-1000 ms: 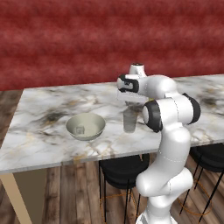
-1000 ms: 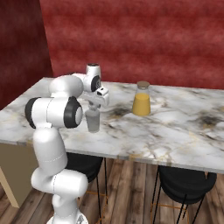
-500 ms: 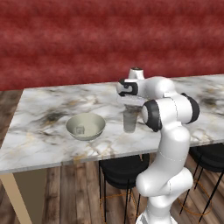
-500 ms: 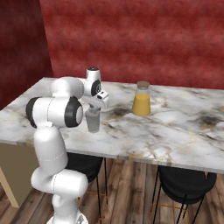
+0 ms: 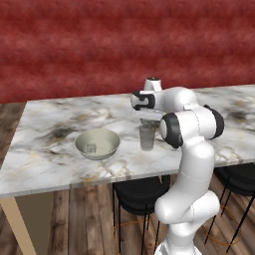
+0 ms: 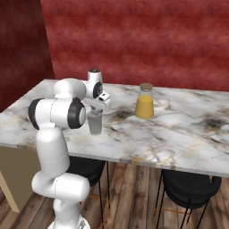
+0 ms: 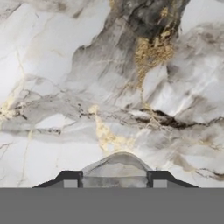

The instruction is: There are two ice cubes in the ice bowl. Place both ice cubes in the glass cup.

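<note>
The marble surface [image 5: 55, 149] carries everything, and the white arm [image 5: 191, 149] reaches over its middle. The ice bowl [image 5: 97, 143], wide and shallow, sits to the left of the glass cup [image 5: 147, 137] and apart from it; the bowl looks stable and unlikely to tip when reached into. The cup is upright, tall for its width, and probably light and easy to knock. The gripper [image 5: 147, 118] hangs directly above the cup's mouth with its jaws drawn nearly together, apparently pinching an ice cube [image 7: 116, 164], whose pale rounded shape shows between the tips in the hand view. One ice cube [image 5: 90, 148] lies in the bowl. Both cubes are small, hard and likely slippery, best pinched across opposite flat faces.
</note>
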Motion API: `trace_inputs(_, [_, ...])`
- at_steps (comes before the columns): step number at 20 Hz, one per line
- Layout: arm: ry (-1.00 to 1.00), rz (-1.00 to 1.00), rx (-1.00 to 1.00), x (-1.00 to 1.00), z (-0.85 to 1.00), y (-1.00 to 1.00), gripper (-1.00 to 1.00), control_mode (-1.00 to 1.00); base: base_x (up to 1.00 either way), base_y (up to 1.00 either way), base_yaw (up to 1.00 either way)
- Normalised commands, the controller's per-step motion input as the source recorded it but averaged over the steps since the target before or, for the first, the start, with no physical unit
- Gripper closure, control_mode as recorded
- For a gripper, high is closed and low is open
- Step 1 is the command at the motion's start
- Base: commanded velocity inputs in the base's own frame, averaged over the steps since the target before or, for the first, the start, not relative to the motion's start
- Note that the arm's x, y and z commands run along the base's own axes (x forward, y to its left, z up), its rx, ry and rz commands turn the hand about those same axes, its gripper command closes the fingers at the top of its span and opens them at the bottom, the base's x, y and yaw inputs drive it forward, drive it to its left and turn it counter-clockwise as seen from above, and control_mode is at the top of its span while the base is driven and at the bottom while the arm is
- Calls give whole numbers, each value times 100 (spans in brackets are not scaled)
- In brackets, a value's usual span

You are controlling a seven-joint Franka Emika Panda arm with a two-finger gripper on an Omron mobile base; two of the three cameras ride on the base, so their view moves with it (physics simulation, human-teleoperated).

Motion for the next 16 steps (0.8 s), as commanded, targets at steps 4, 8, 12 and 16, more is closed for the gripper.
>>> trace_inputs(4, [0, 0, 0, 11, -2, 6, -100, -100, 0, 0, 0])
trace_inputs(8, [2, 0, 0, 0, 0, 1, -100, -100, 0, 0, 0])
trace_inputs(12, [-2, 0, 0, -13, 1, 0, -100, -100, 0, 0, 0])
trace_inputs(16, [-19, 0, 0, -46, 48, 0, -100, -100, 0, 0, 0])
